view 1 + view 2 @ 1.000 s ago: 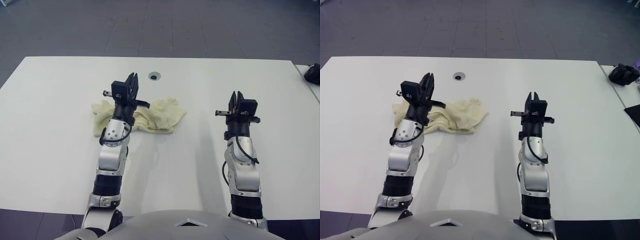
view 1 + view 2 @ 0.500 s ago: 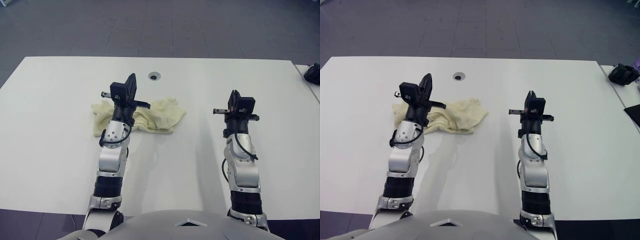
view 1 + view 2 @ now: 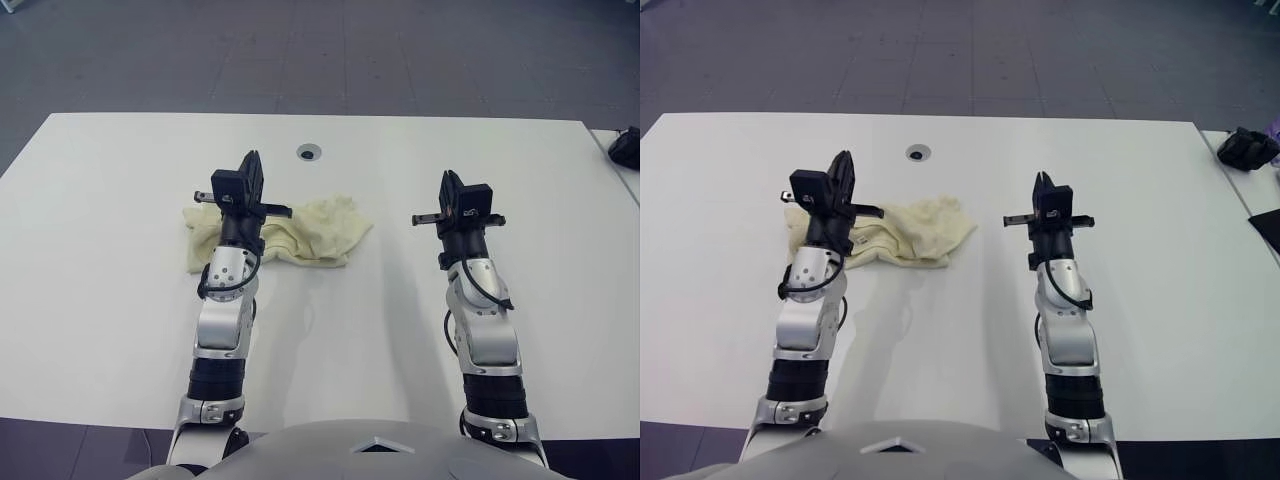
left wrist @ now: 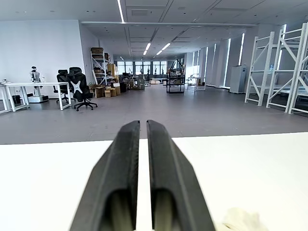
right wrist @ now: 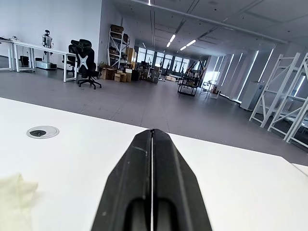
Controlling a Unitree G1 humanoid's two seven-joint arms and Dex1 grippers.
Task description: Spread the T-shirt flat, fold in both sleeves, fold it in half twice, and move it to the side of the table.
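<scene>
A pale yellow T-shirt lies crumpled in a heap on the white table, left of centre. My left gripper is raised over the heap's left part, fingers shut with only a thin slit between them and nothing held. In the left wrist view its fingers point across the table, with a bit of T-shirt low beside them. My right gripper stands to the right of the T-shirt, apart from it, shut and empty. The right wrist view has the pressed-together fingers and an edge of T-shirt.
A round cable grommet sits in the table just beyond the T-shirt. A black object rests on a neighbouring surface at the far right. Bare tabletop stretches in front of the shirt and to both sides.
Both grippers have shifted a little to the left and turned at the wrist. The T-shirt has not moved.
</scene>
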